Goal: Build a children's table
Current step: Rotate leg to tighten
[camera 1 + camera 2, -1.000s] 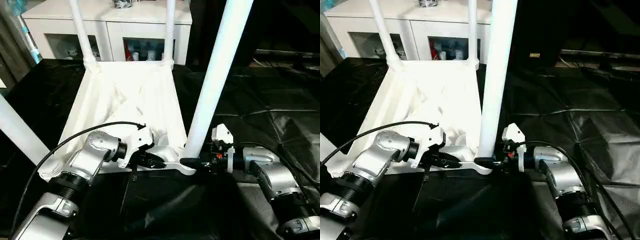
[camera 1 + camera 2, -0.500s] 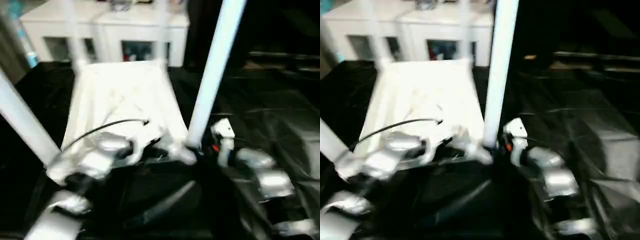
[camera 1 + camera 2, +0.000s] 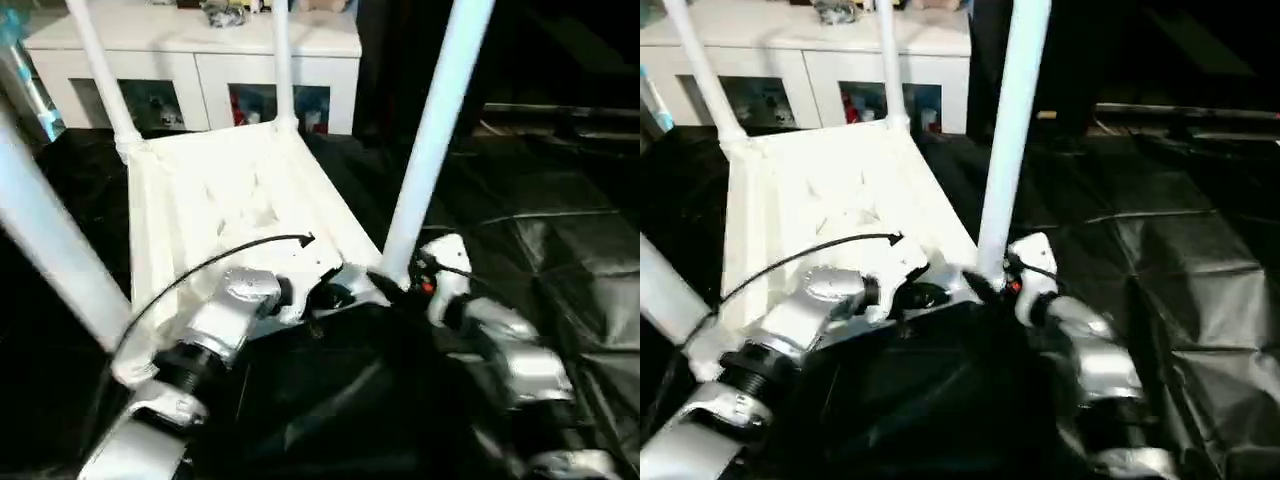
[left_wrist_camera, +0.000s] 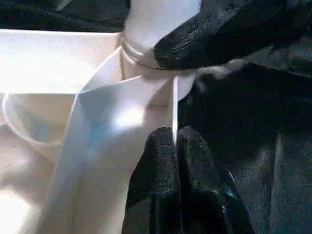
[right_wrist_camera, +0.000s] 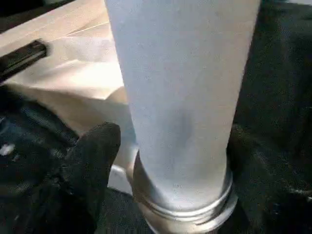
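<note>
The children's table (image 3: 230,190) lies upside down on the black sheet, its white legs pointing up. My left gripper (image 3: 335,295) is shut on the thin near rim of the top, and both fingertips (image 4: 163,146) pinch that edge close to the near-right corner socket. My right gripper (image 3: 395,280) reaches in from the right at the base of the near-right leg (image 3: 430,130). In the right wrist view this leg (image 5: 180,97) stands between the open fingers (image 5: 92,161), with a narrow gap beside it. Another leg (image 3: 50,240) rises at the near left.
A white cabinet (image 3: 200,60) with glass-fronted compartments stands behind the table. The two far legs (image 3: 95,70) rise in front of it. Crinkled black sheeting (image 3: 540,230) covers the floor to the right. A black cable (image 3: 210,265) arcs over my left forearm.
The camera has swung, so the whole picture shifted. The table looks turned a little, its far end more to the left. My right fingers have spread wider around the leg; the left grip is unchanged.
</note>
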Robot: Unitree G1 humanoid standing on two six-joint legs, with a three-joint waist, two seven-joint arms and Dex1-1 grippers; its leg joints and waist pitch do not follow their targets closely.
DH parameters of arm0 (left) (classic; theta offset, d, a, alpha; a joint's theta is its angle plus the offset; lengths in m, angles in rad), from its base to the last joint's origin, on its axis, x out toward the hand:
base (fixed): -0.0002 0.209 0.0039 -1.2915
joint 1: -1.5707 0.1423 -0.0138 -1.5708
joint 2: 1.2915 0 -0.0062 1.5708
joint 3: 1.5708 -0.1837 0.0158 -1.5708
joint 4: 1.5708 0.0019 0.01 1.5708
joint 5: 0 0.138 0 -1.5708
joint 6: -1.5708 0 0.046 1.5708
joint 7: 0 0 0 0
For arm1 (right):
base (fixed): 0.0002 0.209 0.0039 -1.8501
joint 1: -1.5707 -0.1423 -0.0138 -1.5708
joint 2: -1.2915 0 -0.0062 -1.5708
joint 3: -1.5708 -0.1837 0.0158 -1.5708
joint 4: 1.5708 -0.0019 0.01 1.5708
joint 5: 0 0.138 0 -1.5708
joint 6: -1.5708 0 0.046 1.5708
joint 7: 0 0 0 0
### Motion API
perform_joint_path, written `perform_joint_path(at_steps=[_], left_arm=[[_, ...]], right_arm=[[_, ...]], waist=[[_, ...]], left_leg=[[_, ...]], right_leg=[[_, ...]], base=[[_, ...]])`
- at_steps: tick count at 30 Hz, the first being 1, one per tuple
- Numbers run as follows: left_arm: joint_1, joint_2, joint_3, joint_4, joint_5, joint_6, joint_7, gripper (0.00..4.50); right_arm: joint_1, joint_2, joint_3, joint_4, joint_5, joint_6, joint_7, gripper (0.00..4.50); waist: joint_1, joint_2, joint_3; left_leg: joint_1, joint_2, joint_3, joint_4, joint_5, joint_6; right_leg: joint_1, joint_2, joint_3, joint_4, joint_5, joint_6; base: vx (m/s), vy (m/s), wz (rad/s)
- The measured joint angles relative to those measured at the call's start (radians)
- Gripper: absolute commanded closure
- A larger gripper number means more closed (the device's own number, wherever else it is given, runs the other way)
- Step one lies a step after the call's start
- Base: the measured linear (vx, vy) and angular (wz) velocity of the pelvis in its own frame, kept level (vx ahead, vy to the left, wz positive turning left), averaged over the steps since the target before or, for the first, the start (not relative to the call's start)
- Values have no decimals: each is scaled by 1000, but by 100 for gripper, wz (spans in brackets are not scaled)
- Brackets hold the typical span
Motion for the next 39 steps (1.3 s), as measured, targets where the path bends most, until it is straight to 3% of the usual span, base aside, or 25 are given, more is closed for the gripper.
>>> perform_joint_path(at_steps=[6,8,16,24,28,32,39], left_arm=[[38,131,-12,-68,-42,-36,-198,450],[40,163,-14,-80,-48,-39,-251,450],[42,191,-37,-90,-63,-35,-315,450],[44,196,-38,-96,-63,-36,-317,450],[39,151,-24,-68,-48,-36,-209,450],[1,48,3,4,-3,-7,-12,450],[-9,-72,24,45,17,43,166,450]], right_arm=[[-11,-118,63,-24,68,41,303,95],[-16,-134,80,-23,77,47,365,119],[-47,-142,114,-18,83,55,427,179],[-42,-135,117,-22,82,51,438,229],[-31,-85,88,-10,57,13,292,232],[-40,33,10,49,18,-25,-10,243],[-43,126,-37,68,-38,-51,-269,246]], waist=[[9,0,0],[16,0,0],[32,-1,1],[34,-2,2],[30,-3,1],[5,-5,1],[-1,-5,0]], left_leg=[[0,4,0,-9,2,3],[-1,6,-1,-9,2,3],[-2,4,1,-5,-1,-2],[-1,4,1,-5,-1,-2],[3,4,1,-4,0,-4],[8,3,0,-5,2,-8],[13,2,-1,-5,2,-8]], right_leg=[[-6,3,-5,8,-8,5],[-7,4,-6,9,-9,4],[-6,2,-3,9,-8,3],[-6,2,-3,10,-8,3],[-2,2,-3,11,-7,1],[0,2,-2,7,-10,6],[1,2,-1,3,-11,8]], base=[[30,-14,0],[0,0,0],[0,0,0],[0,0,0],[0,0,0],[-39,4,-3],[0,0,0]])
